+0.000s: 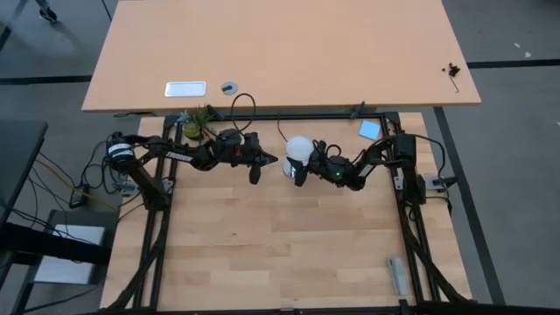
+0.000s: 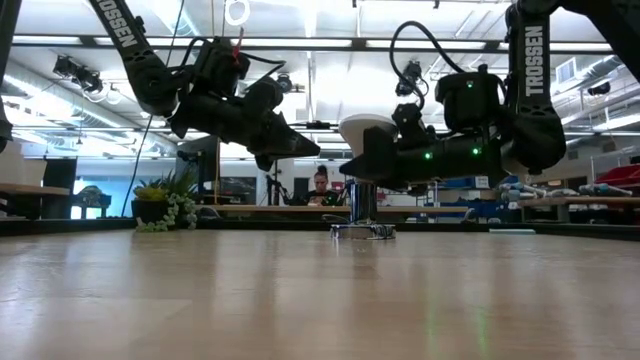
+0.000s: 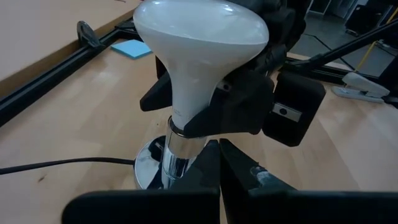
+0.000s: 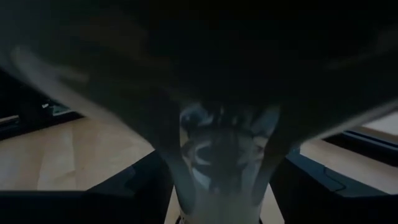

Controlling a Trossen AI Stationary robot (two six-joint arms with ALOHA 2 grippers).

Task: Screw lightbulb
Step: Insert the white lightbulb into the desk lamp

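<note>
right gripper [image 3: 230, 102] straddles the neck of the lightbulb [image 3: 202, 37] standing upright in the socket disc [image 3: 149, 171], jaws look eased off it, so regrip square before next twist; left gripper [image 1: 262, 160] closed, empty, alongside

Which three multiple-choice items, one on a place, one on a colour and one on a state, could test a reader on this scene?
1. The white pear-shaped lightbulb stands:
A) upright on the round silver socket disc
B) flat on the wood
C) inside a box

2. The small square paper note is:
A) red
B) blue
C) yellow

3. The left claw is:
A) wide open
B) closed on the lightbulb
C) shut and empty, beside the lightbulb

Answers:
1 A, the bulb's screw base meets the disc.
2 B, the note shows light blue from above.
3 C, the claw's tips meet with nothing between them.
</note>
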